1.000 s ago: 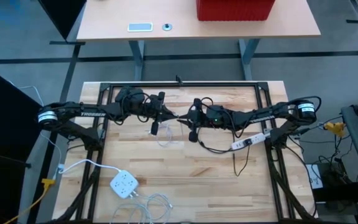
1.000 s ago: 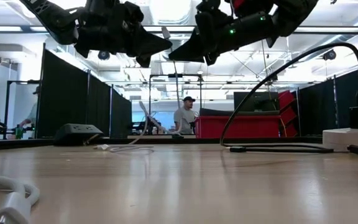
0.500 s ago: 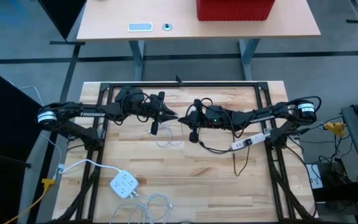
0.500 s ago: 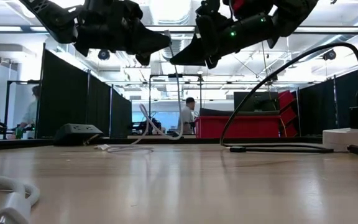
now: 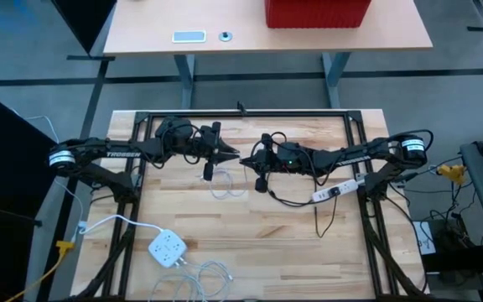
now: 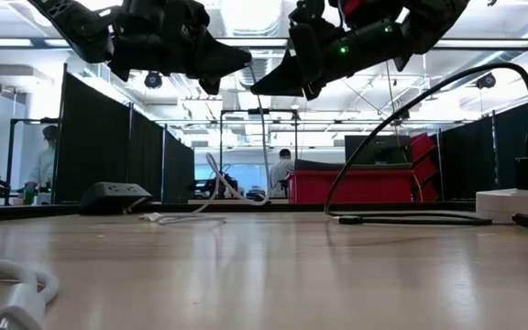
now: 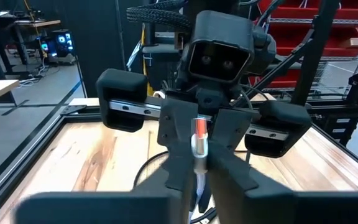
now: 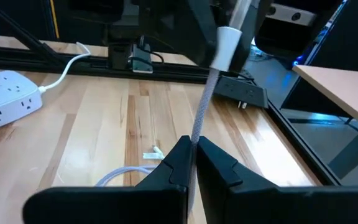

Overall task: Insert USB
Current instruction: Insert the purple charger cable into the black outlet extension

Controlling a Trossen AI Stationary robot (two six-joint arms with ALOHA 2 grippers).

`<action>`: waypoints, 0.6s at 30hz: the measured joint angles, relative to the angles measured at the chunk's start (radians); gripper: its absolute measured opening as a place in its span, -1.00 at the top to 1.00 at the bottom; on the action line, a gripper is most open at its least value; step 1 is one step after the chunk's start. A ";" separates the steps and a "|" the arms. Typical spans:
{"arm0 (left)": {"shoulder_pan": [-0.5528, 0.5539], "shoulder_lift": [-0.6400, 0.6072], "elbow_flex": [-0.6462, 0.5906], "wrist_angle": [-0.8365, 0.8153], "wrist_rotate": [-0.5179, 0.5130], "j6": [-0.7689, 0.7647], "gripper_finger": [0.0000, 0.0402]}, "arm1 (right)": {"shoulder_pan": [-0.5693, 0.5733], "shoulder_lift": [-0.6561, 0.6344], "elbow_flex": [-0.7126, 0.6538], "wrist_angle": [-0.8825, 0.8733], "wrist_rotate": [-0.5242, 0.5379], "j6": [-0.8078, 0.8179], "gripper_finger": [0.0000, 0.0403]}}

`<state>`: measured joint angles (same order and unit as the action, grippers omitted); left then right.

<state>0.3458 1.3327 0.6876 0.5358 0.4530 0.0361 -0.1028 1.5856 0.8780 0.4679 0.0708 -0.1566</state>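
Facing claws (image 5: 240,158) (cable (image 8: 202,118) pinched) — "TROSSEN"

The two arms reach in from the left and right edges of the surface (image 5: 250,252) and meet above its middle, nearer the far edge. The left gripper (image 5: 231,156) and the right gripper (image 5: 247,160) face each other, tips almost touching, with a cable (image 8: 205,115) between them. A loop of cable (image 5: 227,190) lies on the surface just below them. A power strip (image 5: 335,190) lies near the right edge. A multi-outlet power block (image 5: 167,248) sits near the front left corner.
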 joint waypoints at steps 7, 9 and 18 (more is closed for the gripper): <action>0.000 0.000 0.000 0.002 -0.002 0.003 0.92 | 0.000 -0.001 0.000 0.028 0.000 -0.001 0.68; 0.000 0.000 0.000 0.003 -0.002 0.003 0.92 | 0.000 -0.003 0.000 0.059 0.000 -0.001 0.59; -0.007 0.001 0.000 0.004 0.000 0.003 0.92 | 0.000 -0.005 0.005 0.092 0.008 0.025 0.43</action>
<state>0.3389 1.3339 0.6876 0.5394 0.4528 0.0391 -0.1032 1.5803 0.8829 0.5601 0.0784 -0.1313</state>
